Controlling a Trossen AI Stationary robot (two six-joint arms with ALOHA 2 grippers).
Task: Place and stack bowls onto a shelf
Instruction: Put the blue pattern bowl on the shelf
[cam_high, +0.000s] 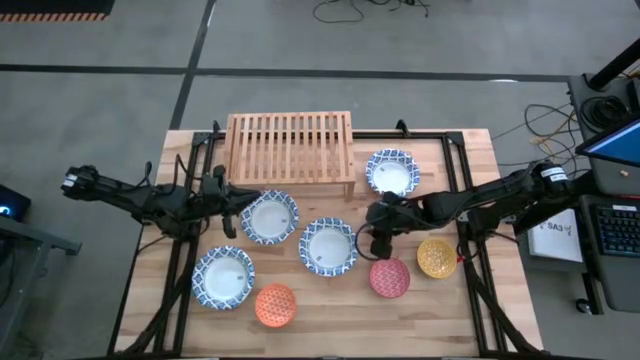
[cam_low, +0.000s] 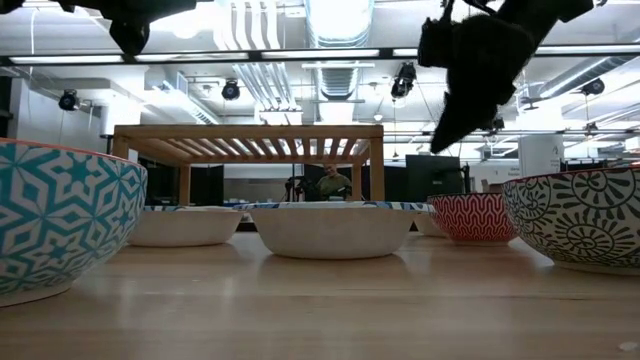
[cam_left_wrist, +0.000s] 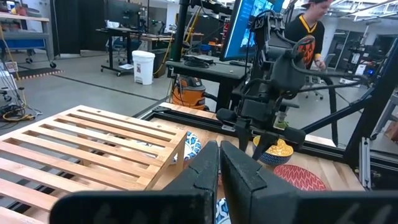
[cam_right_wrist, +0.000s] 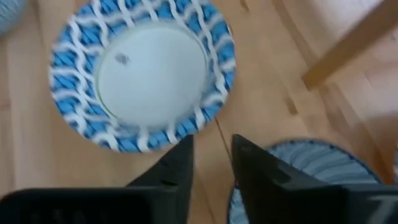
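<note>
Seven bowls showed on the table in the high view, none yet on the shelf. The right gripper hung just beside the middle wide bowl, with the red bowl close below it, the yellow bowl on its arm side, and another wide bowl beyond it next to the shelf. The left gripper waited at the rim of a third wide bowl; a fourth wide bowl and an orange bowl sat nearer the front edge.

From the low view, the right gripper hovered clear above the table, well above the bowl rims.

Through the left wrist view, the left gripper had its fingers pressed nearly together, holding nothing.

In the right wrist view, the right gripper had its fingers slightly parted with only a narrow gap, empty, above the bare wood between a wide bowl and a smaller blue striped one; the wide bowl lay just ahead.

With so narrow a gap, a descent now would probably strike a rim instead of straddling it, tipping or shoving the bowl into its neighbours. A shallow pinch on a glazed rim could also slip during the carry.
</note>
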